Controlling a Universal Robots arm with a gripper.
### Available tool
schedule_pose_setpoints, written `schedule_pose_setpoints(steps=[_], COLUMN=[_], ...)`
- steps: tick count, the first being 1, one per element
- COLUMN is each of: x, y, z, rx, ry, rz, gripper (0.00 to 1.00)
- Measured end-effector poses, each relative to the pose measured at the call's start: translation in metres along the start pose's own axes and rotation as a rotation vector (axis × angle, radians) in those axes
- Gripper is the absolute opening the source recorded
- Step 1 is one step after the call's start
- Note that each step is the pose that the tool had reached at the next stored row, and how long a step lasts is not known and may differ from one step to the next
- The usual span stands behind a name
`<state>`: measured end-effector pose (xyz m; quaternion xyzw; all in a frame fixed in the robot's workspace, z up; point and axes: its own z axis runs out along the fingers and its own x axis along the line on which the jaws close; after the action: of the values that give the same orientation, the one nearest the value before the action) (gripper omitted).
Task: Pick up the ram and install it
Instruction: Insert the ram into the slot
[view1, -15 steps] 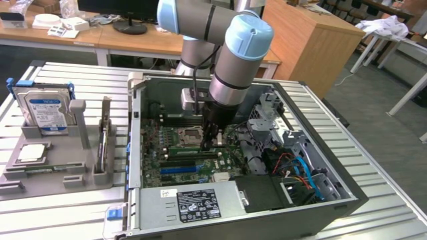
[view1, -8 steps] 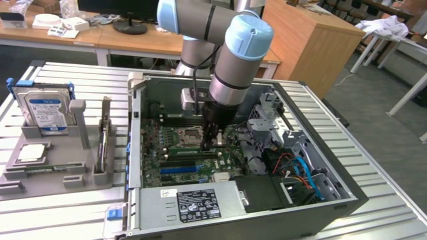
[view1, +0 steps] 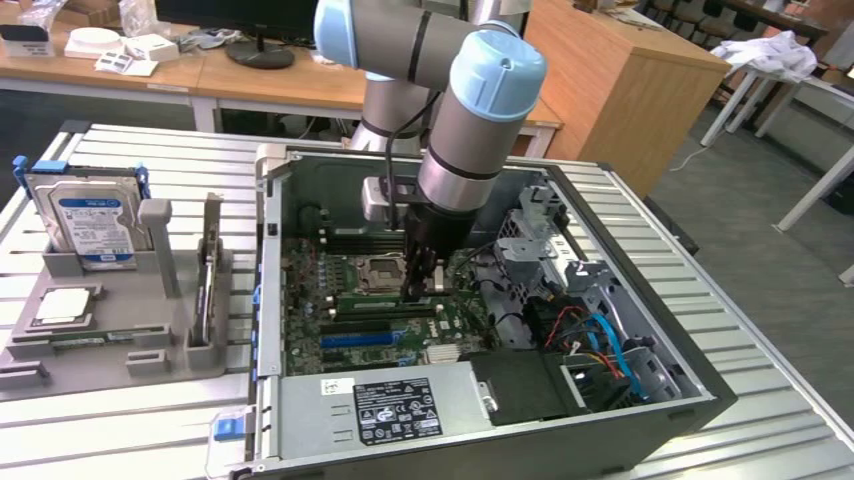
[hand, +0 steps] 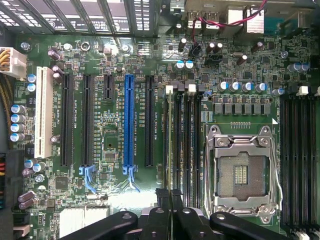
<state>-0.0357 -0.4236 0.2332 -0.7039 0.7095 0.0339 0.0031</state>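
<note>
Exterior view, held item: gripper (view1: 424, 288), closed, by my reading on the top edge of the long, narrow green circuit-board ram stick (view1: 380, 298). The stick stands on edge over the black memory slots beside the empty silver CPU socket (view1: 380, 270), probably so that its contact edge meets a slot.

Container one: open dark computer case (view1: 267, 300), middle of the slatted metal bench (view1: 107, 420), holding the green motherboard (view1: 320, 330).

Container two: grey moulded tray (view1: 120, 360) at the bench edge on the exterior view's left, holding an upright blue-labelled silver hard drive (view1: 94, 215) and a flat square silver CPU chip (view1: 64, 305).

Grey arm (view1: 461, 150), blue caps (view1: 497, 62), black claw (hand: 170, 197)
</note>
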Motion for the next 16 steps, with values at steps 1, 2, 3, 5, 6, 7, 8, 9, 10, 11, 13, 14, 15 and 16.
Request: schedule_pose_setpoints(steps=[1,2,3,5,6,7,8,9,10,11,13,14,15,16], x=[0.0,-0.0003,-0.0006,-0.0009,-0.0009,-0.0009,-0.0009,-0.0009,-0.0009,-0.0009,-0.0009,-0.0011,-0.0013,-0.0014], y=[0.0,0.0,0.0,0.0,0.0,0.0,0.0,0.0,0.0,0.0,0.0,-0.0001,-0.0001,0.0], z=[0.0,0.0004,0.0005,0.0011,0.0012,0.0012,0.0013,0.0016,0.0017,0.0017,0.0018,0.0019,0.002,0.0019], rx=[0.0,0.0001,-0.0001,0.0,0.0,0.0,0.0,0.0,0.0,-0.0001,0.0,0.0001,0.0001,0.0001], ry=[0.0,-0.0003,0.0001,0.0,0.0,0.0001,0.0001,-0.0002,-0.0001,0.0,-0.0001,-0.0003,-0.0004,-0.0002], rz=[0.0,0.0,0.0,0.0,0.0,0.0,0.0,0.0,0.0,0.0,0.0,0.0,0.0,0.0], gripper=[0.13,0.13,0.13,0.13,0.13,0.13,0.13,0.13,0.13,0.13,0.13,0.13,0.13,0.13])
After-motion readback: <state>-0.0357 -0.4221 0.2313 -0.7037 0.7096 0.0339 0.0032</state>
